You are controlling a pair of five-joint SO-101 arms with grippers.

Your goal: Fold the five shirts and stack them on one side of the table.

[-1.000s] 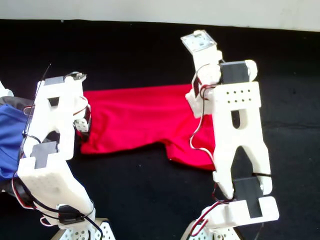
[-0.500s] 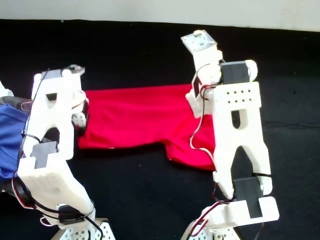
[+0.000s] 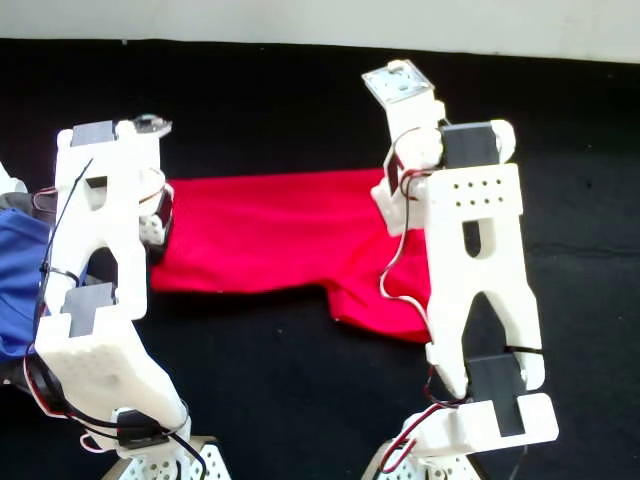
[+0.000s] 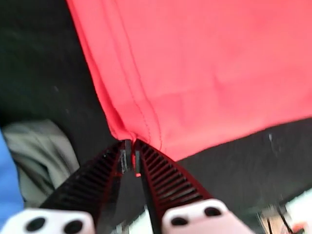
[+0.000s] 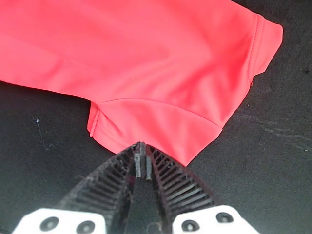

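A red shirt (image 3: 270,235) lies spread sideways across the middle of the black table (image 3: 250,100). My left gripper (image 4: 132,151) is shut on the hem at its left end (image 3: 160,250); red cloth (image 4: 195,73) stretches away from the closed fingers. My right gripper (image 5: 141,156) is shut with its tips high above the shirt's near edge beside a short sleeve (image 5: 258,44). In the high view the right arm (image 3: 470,230) covers that end of the shirt, and a red fold (image 3: 375,305) shows beside it.
A blue shirt (image 3: 15,285) lies at the table's left edge with a grey garment (image 3: 25,203) by it, close to the left arm (image 3: 100,230). Both show as grey cloth (image 4: 39,156) and blue cloth (image 4: 5,190) beside the left gripper. Bare black table lies behind and in front of the red shirt.
My left gripper has risen a little with the hem in it, drawing the shirt's left end out straighter. The right arm has kept still.
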